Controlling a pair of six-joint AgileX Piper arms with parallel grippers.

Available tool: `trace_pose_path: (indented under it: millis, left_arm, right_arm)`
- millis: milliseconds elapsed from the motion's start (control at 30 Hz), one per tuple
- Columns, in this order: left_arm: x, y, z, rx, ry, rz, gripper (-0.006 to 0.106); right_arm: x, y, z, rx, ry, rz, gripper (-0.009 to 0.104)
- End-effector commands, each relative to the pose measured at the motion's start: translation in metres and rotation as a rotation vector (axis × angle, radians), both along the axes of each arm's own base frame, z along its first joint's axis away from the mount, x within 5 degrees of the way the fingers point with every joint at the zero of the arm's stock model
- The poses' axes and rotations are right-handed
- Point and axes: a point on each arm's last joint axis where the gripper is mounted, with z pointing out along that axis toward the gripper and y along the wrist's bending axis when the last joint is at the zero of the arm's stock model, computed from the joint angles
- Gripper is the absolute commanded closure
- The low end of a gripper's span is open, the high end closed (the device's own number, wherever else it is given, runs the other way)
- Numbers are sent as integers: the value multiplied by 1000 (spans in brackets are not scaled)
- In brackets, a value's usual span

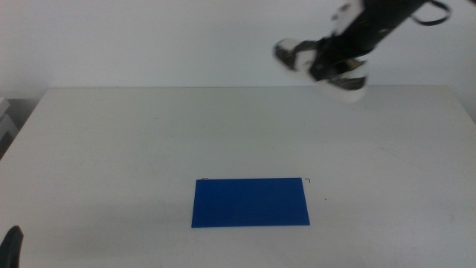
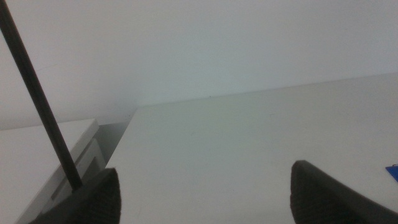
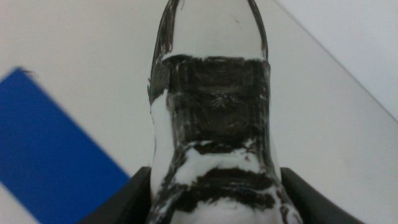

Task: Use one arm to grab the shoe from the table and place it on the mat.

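- Your right claw (image 1: pixel 336 63) is up in the air over the far right part of the worktop (image 1: pixel 134 149), reaching in on the black arm (image 1: pixel 379 22) from the upper right of the middle view.
- It is pinching the shoe (image 1: pixel 320 65) — one dark jaw pressed on each side of it, as the right wrist view shows with the shoe (image 3: pixel 214 124) filling the gap between the jaws.
- The shoe is clear of the worktop, tilted, with its black-and-white upper towards the left and its white sole lower on the right in the middle view.
- The mat (image 1: pixel 251 202) lies flat on the near middle of the worktop, well apart from the shoe, and it carries nothing on it.
- From the right wrist you see a corner of the blue mat (image 3: pixel 53 149) on the surface below and to one side of the shoe — the shoe is not over it.
- Your left claw (image 2: pixel 205 193) waits up in the air at the near left corner; only a dark tip (image 1: pixel 10 246) shows at the bottom edge of the middle view.
- Its jaws stand spread wide with only bare worktop (image 2: pixel 236 149) between them, and a sliver of the mat (image 2: pixel 393 172) shows at the picture's edge.
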Motion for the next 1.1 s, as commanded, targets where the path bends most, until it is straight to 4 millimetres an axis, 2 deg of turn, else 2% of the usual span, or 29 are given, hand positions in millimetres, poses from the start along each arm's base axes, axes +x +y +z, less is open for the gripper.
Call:
trace_pose_path:
  millis: [0, 200, 400, 633, 867, 1067]
  left_arm:
    - [0, -1, 6, -12, -84, -10, 7]
    - [0, -1, 6, -12, -84, -10, 7]
    - [0, -1, 6, -12, -84, -10, 7]
    - [0, -1, 6, -12, -84, -10, 7]
    - [0, -1, 6, -12, -84, -10, 7]
    - [0, -1, 6, -12, -84, -10, 7]
  right_arm:
    - [-21, 15, 38, 38, -124, 27, 99]
    - [-45, 64, 38, 19, -133, 162, 99]
    - [-62, 92, 37, 31, -122, 224, 99]
    - [-72, 105, 37, 30, -116, 263, 99]
    - [-73, 104, 36, 0, -115, 299, 99]
    - [-75, 103, 32, -109, -164, 475, 99]
